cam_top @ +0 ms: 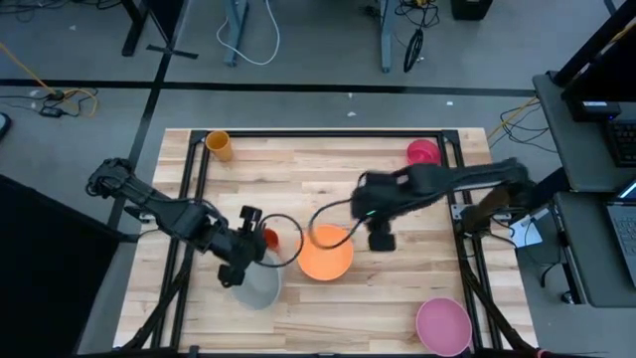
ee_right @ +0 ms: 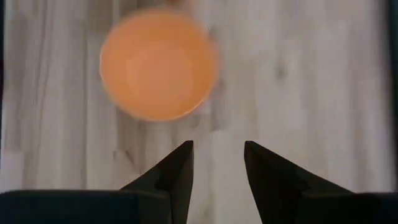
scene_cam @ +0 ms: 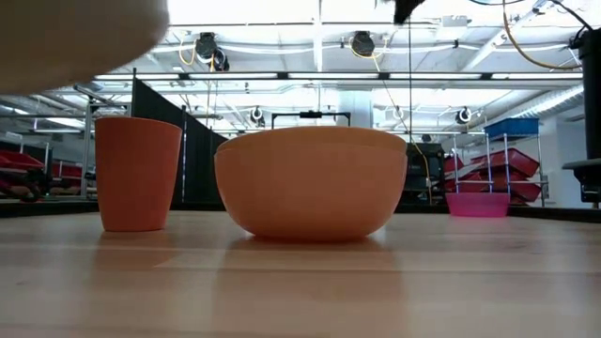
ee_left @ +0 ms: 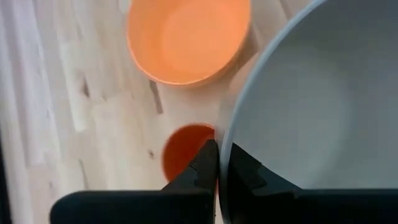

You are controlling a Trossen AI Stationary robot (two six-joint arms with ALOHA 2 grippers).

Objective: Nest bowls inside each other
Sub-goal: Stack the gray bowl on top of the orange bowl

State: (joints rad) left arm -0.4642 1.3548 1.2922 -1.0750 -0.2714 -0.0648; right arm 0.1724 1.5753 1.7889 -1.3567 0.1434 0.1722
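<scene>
My left gripper is shut on the pale grey-green bowl, held over the table's near left part. The low view shows this bowl high above the tabletop. The orange bowl stands upright on its base at mid-table, to the right of the held bowl. A small orange cup stands between them. My right gripper hangs open above the table just right of the orange bowl, with nothing between its fingers. A pale pink bowl sits at the near right corner. My left gripper pinches the grey-green bowl's rim, one finger inside the bowl and the other finger outside its wall. The fingers slant down onto the rim. The bowl is lifted clear of the table, its mouth facing up.
A yellow-orange cup stands at the far left and a magenta vessel at the far right. Black frame rails run along the table's left, right and far sides. Bare wood lies between the orange bowl and the pink bowl.
</scene>
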